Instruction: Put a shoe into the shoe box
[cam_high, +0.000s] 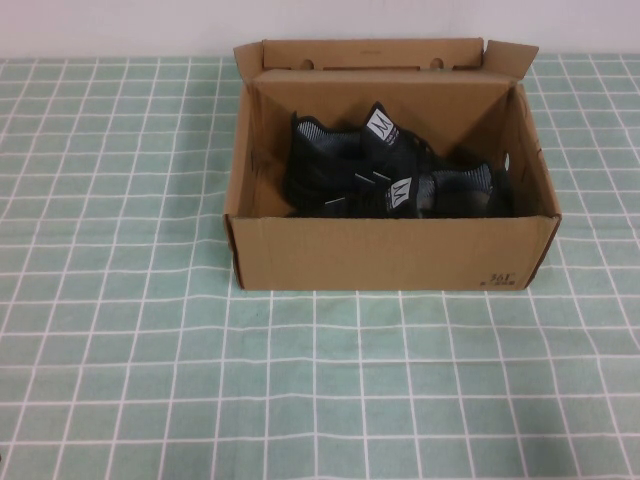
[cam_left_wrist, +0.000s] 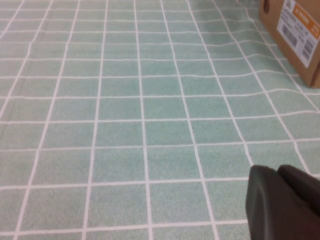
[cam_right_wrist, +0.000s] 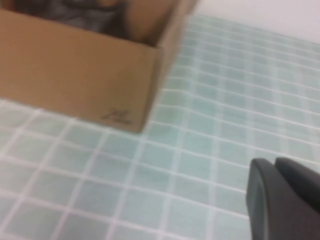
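From the high camera, neither arm is anywhere in shot; the open cardboard shoe box (cam_high: 392, 250) sits square in the middle of the green checked tablecloth (cam_high: 120, 340), lid flap folded up behind it near the pale wall (cam_high: 120, 25); inside, black shoes (cam_high: 385, 170) with white tongue labels lie side by side, one leaning against the other, toes and soles sunk below the front wall, so how they rest on the box floor can't be made out; over to the left wrist camera, and the left gripper (cam_left_wrist: 282, 202) shows only as a dark rounded piece poking into the corner of the picture, low over bare cloth; whether its fingers are spread or closed, I cannot tell; a corner of the box with an orange-and-white barcode label (cam_left_wrist: 299, 26) is cut off at the edge, well apart from the gripper, and that label is something the high camera never shows; now the right wrist camera, and the right gripper (cam_right_wrist: 285, 200) is likewise just a dark blurred lump in the corner, above the cloth and clear of the box; its opening I cannot tell either; the box's front corner carries a small dark printed mark (cam_right_wrist: 117, 116), and up at the rim only a grey smudge of shoe shows.
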